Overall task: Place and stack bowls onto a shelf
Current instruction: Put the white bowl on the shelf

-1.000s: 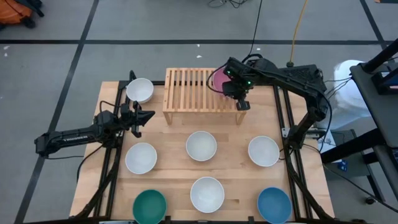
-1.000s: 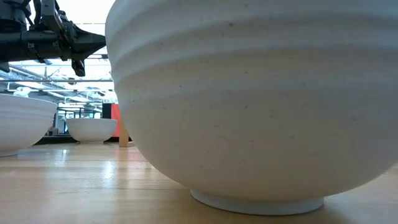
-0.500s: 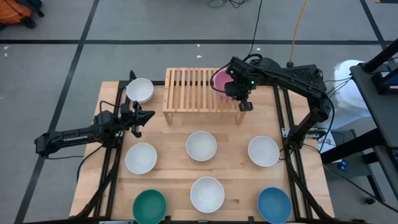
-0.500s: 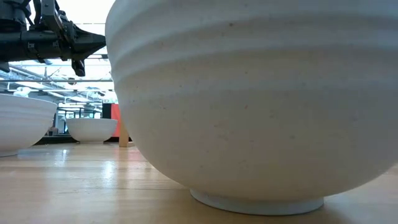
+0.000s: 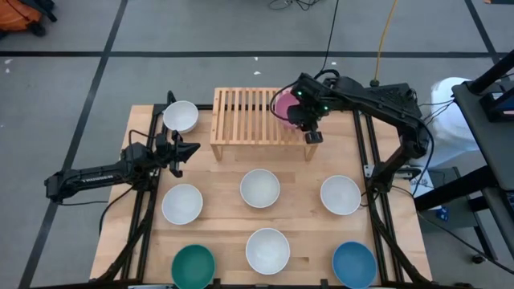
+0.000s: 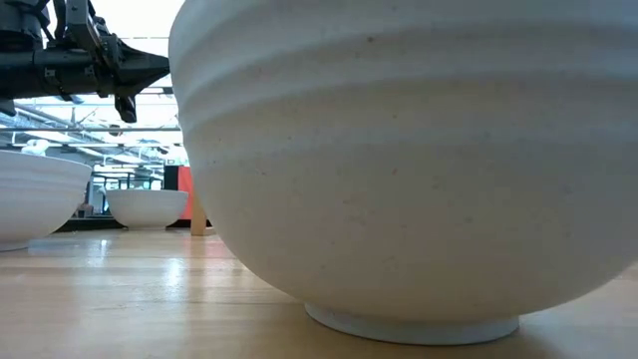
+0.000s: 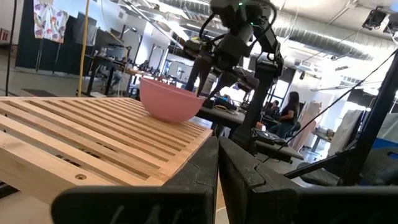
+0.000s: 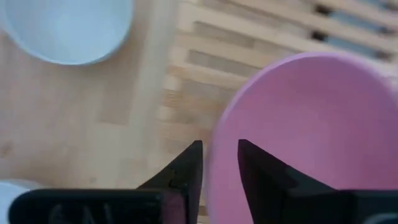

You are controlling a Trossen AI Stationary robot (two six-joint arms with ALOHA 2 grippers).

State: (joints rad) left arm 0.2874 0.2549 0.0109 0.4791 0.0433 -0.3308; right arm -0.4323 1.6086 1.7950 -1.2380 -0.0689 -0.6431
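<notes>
High view: the pink bowl sits upright on the right end of the wooden shelf, which stands at the back of the desk. The right gripper hangs over the bowl's right rim; in the right wrist view its two dark fingers stand slightly apart with the pink rim running between them, and whether they touch the rim cannot be told. The left wrist view shows the bowl resting flat on the slats, near the shelf's far corner, with the right arm rising behind it. The left gripper waits over the desk's left side, just left of the shelf, fingers pressed together and holding nothing. A white bowl stands at the back left corner of the desk. Three more white bowls sit in a row across the middle. Along the front edge stand the teal bowl, another white bowl and the blue bowl. In the low view that front white bowl fills most of the picture.
</notes>
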